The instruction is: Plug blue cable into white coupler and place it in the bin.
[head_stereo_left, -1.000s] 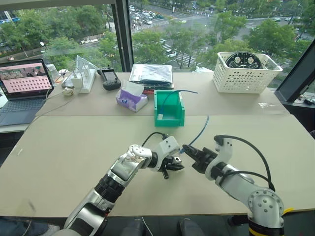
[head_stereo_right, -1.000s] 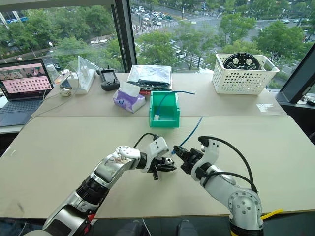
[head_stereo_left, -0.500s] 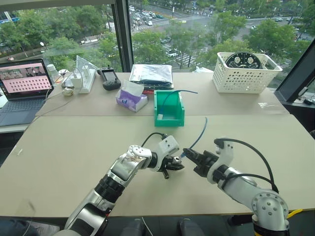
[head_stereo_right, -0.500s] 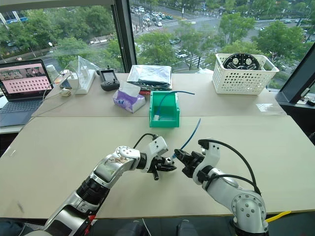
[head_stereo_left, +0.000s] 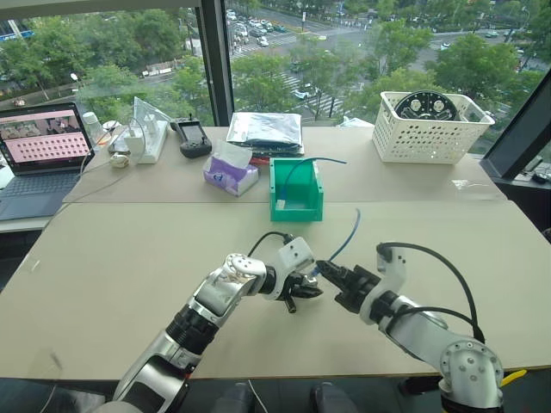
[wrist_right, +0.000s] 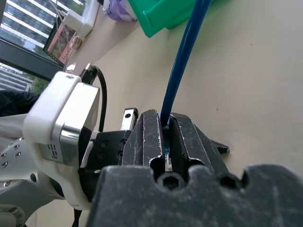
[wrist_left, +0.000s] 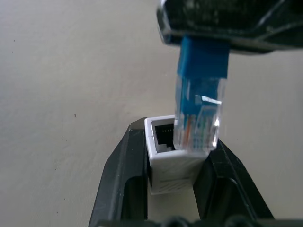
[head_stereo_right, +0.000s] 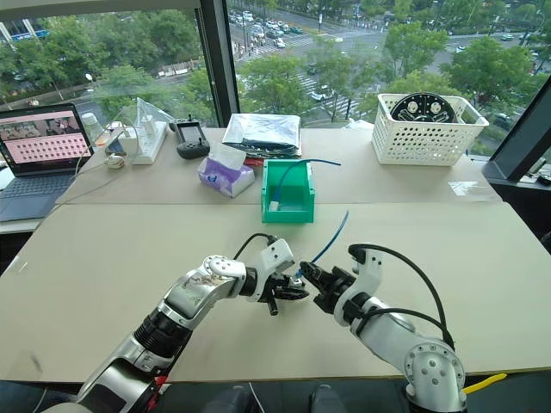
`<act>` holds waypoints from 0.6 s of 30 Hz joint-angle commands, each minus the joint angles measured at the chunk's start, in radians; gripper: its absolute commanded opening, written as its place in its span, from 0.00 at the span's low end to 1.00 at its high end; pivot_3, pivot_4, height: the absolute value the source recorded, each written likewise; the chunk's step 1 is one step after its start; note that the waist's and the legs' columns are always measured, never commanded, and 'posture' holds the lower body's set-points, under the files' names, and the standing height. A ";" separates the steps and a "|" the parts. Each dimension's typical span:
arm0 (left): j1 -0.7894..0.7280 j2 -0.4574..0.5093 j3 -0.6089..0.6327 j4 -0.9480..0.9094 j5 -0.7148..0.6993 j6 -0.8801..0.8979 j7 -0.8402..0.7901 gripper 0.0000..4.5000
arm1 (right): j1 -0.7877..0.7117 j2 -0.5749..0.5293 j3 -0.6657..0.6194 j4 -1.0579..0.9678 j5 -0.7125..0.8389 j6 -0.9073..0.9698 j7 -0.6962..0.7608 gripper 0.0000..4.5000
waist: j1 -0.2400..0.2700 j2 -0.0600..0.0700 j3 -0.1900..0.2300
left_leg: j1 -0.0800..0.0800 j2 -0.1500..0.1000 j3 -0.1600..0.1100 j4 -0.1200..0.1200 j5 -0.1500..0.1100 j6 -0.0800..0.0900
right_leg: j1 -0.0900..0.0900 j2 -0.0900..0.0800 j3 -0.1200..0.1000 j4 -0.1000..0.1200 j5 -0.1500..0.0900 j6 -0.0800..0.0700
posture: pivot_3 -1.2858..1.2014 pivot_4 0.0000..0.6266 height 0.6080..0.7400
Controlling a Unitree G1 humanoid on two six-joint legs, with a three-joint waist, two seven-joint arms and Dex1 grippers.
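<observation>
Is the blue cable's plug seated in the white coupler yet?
Not yet: the clear plug sits at the white coupler socket's mouth, its body outside.

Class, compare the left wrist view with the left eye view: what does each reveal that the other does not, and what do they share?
Left wrist view: the dark socket of the white coupler and the clear plug poised at its opening, not seated. Left eye view: the green bin, white basket, laptop and table. Both: the left gripper clamping the coupler, and the right gripper holding the blue cable.
</observation>
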 commanded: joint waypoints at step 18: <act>0.004 0.007 0.012 -0.036 -0.020 0.072 0.036 0.17 | -0.019 0.000 0.023 -0.004 -0.007 -0.091 0.018 0.00 | -0.002 0.000 0.000 | 0.000 0.000 0.000 0.000 0.000 0.000 | 0.000 0.000 0.000 0.000 0.000 0.000 | 0.52 0.24 0.91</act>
